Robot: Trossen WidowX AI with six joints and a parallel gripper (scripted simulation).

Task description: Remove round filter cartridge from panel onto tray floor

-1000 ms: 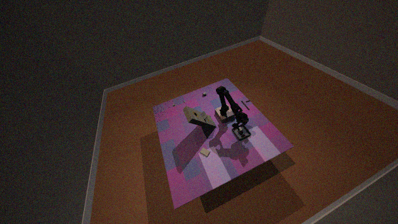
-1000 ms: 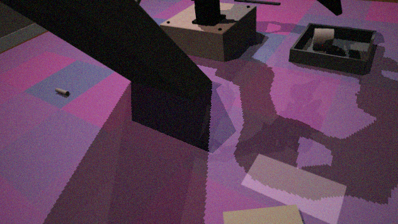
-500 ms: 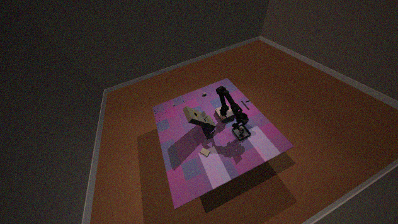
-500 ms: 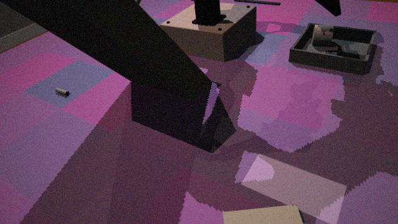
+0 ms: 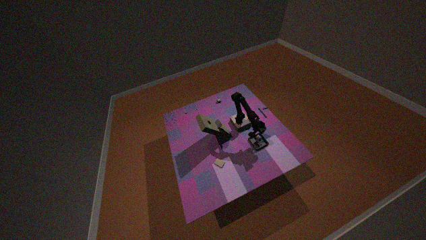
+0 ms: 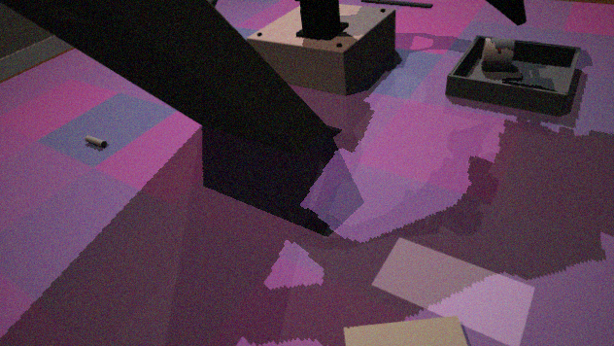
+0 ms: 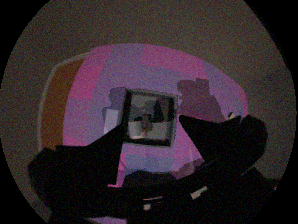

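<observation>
Across the patchwork surface (image 5: pixel 189 195) (image 6: pixel 58 194) (image 7: pixel 85 95), seen from the top, the slanted service panel (image 5: pixel 202 126) (image 6: pixel 160 73) stands between the left corner and the black arm (image 5: pixel 247 109) (image 6: pixel 319 17). That arm rises from a pale base block (image 5: pixel 240 126) (image 6: pixel 316 68) toward the upper right edge. Nearer the right corner sits the dark square tray (image 5: pixel 262 146) (image 6: pixel 510 99) (image 7: pixel 175 125). Over it hangs the hand (image 5: pixel 255 133) (image 6: pixel 520 19) (image 7: pixel 152 121), spread wide, gripping nothing and apart from the tray. A flat beige tile (image 5: pixel 219 163) (image 6: pixel 405 332) lies well in from the bottom edge. Inside the tray, the pale filter cartridge (image 6: pixel 497 53) (image 7: pixel 142 131) is out of the panel, near one corner in the exterior view.
</observation>
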